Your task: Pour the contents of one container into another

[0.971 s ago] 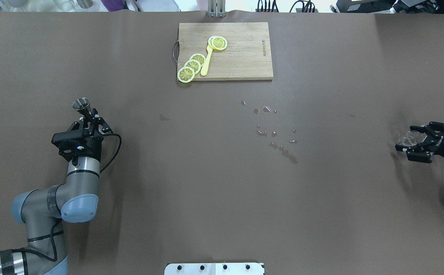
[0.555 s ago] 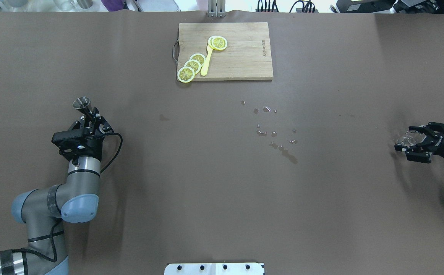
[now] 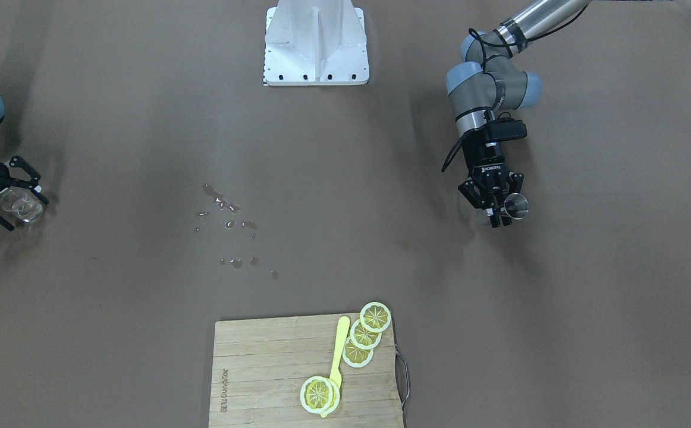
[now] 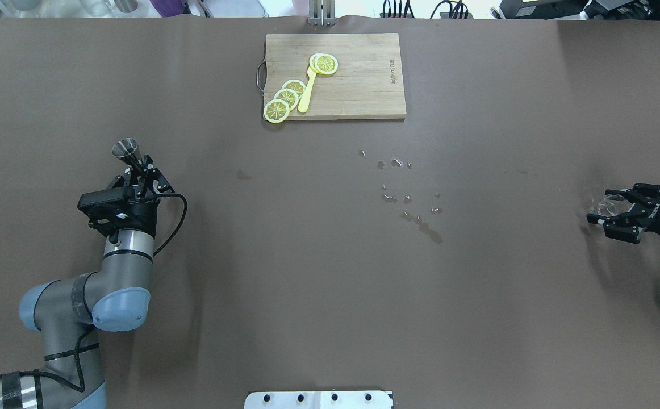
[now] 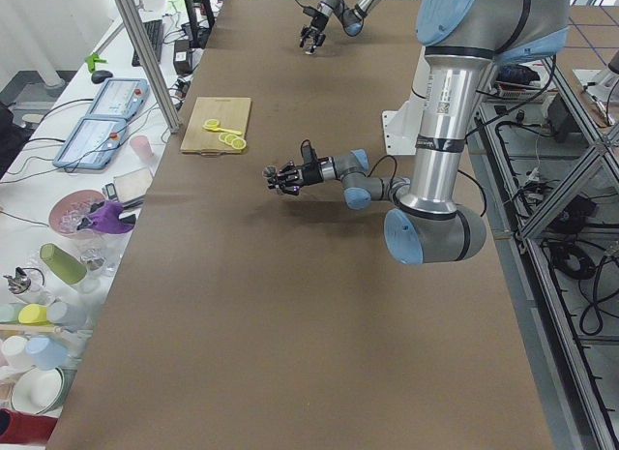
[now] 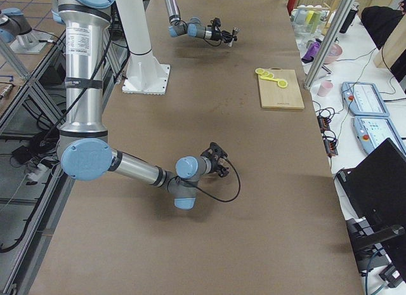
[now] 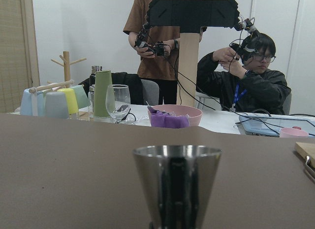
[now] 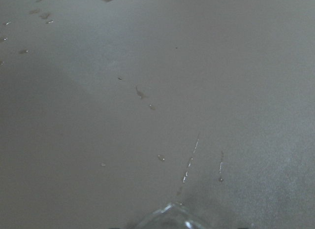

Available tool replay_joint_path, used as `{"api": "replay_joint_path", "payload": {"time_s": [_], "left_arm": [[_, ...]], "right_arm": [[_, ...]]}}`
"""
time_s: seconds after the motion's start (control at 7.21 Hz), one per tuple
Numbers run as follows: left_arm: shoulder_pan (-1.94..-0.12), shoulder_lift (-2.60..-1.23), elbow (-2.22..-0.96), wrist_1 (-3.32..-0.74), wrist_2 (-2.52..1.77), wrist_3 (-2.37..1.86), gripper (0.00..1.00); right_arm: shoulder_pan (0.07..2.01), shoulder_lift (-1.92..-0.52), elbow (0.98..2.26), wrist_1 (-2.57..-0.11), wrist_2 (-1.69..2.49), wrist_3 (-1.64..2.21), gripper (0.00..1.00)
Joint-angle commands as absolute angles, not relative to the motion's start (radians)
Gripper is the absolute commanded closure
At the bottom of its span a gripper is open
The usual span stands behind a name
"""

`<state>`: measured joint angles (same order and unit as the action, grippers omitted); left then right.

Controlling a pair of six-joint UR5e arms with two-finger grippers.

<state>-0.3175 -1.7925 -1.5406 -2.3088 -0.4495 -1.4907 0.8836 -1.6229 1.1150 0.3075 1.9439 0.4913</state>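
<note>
Two containers, well apart: steel jigger (image 4: pixel 124 149) at 9 o'clock, upright, clenched in left gripper (image 4: pixel 138 166) jaws; clear glass (image 4: pixel 608 203) at 3 o'clock, between closing right gripper (image 4: pixel 598 208) jaws. Bring both toward centre, keep jigger level, park lip over glass rim, tip slowly. Droplets (image 4: pixel 406 199) on the bench (image 4: pixel 307 284) already, so go easy. Cutting board (image 4: pixel 358 85) at 12, well clear.

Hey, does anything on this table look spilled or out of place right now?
Yes. Small clear droplets lie scattered across the middle of the brown table cover, between the wooden cutting board and the robot's base: a spill. More wet streaks show on the cover just ahead of the clear glass in the right gripper.
</note>
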Motion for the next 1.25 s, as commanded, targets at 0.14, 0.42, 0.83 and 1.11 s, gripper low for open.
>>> {"api": "replay_joint_path", "payload": {"time_s": [0.14, 0.42, 0.83, 1.11], "left_arm": [[-0.318, -1.812, -1.581, -2.309, -0.453, -1.491, 1.00], [-0.318, -1.816, -1.588, -2.312, -0.449, -1.453, 1.00], [-0.310, -1.839, -1.601, -2.318, -0.481, -1.135, 1.00], [-0.302, -1.862, -1.638, -2.316, -0.605, -1.021, 1.00]], "right_arm": [[0.884, -1.628, 1.115, 0.308, 1.947, 0.492, 0.50], [0.884, -1.628, 1.117, 0.308, 1.948, 0.491, 0.76], [0.885, -1.621, 1.127, 0.307, 1.969, 0.432, 1.00], [0.888, -1.617, 1.162, 0.275, 2.008, 0.365, 1.00]]}}
